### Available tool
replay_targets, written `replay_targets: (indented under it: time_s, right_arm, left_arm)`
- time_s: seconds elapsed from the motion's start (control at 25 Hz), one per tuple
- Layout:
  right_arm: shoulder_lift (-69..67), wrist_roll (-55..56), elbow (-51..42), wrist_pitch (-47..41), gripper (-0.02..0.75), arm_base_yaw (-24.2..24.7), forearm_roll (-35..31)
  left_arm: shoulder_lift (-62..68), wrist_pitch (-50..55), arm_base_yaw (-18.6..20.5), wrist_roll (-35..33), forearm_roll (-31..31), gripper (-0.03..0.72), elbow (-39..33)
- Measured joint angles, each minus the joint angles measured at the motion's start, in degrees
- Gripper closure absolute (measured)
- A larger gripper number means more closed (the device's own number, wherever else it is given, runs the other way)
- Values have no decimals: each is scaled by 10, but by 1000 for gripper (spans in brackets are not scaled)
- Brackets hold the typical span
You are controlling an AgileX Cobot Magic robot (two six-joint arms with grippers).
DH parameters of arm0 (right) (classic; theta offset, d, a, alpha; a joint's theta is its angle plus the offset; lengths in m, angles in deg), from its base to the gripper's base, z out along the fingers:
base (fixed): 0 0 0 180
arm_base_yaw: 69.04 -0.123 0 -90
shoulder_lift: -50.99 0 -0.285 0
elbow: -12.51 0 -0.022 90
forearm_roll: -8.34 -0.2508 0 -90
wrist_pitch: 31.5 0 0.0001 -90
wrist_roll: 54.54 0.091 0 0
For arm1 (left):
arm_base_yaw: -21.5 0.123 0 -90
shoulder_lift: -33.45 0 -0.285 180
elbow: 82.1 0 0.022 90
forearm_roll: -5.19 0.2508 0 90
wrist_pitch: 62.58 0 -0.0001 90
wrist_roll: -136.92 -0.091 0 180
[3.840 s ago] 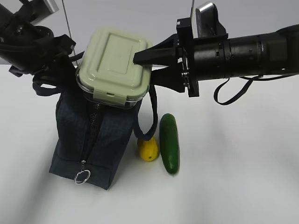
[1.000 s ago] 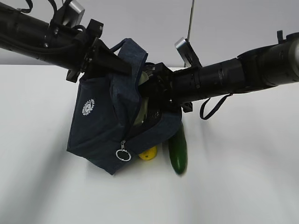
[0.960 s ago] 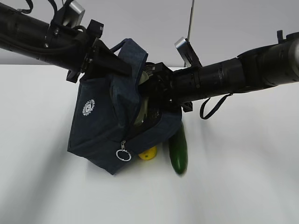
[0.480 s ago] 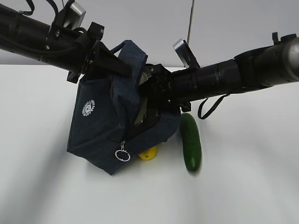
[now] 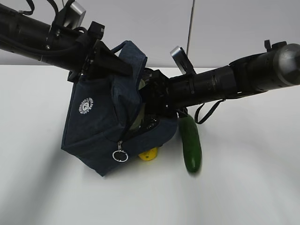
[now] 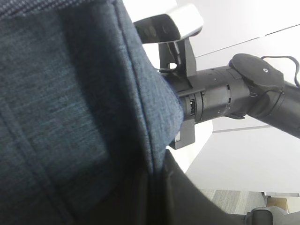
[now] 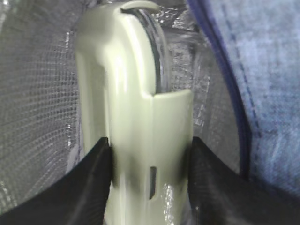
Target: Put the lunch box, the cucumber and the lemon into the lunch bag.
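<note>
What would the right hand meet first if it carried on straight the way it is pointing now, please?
Probably the silvery lining inside the lunch bag. The right hand is shut on the lunch box and points into the bag's opening, so the box would reach the lining first; depth is unclear.

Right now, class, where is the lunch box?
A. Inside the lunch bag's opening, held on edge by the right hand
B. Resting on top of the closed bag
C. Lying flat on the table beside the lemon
A: the right wrist view shows the lunch box on edge between the right hand fingers, the lunch bag lining around it.
</note>
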Motion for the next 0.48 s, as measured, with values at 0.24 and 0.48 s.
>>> replay_targets:
  time_s: [0.24, 0.48]
  right_arm:
    - [0, 0, 0, -16, 384, 0, -1]
    - [0, 0, 0, -29, 378, 0, -4]
  left_arm:
    - [0, 0, 0, -1, -3, 696, 0]
    - [0, 0, 0, -3, -15, 695, 0]
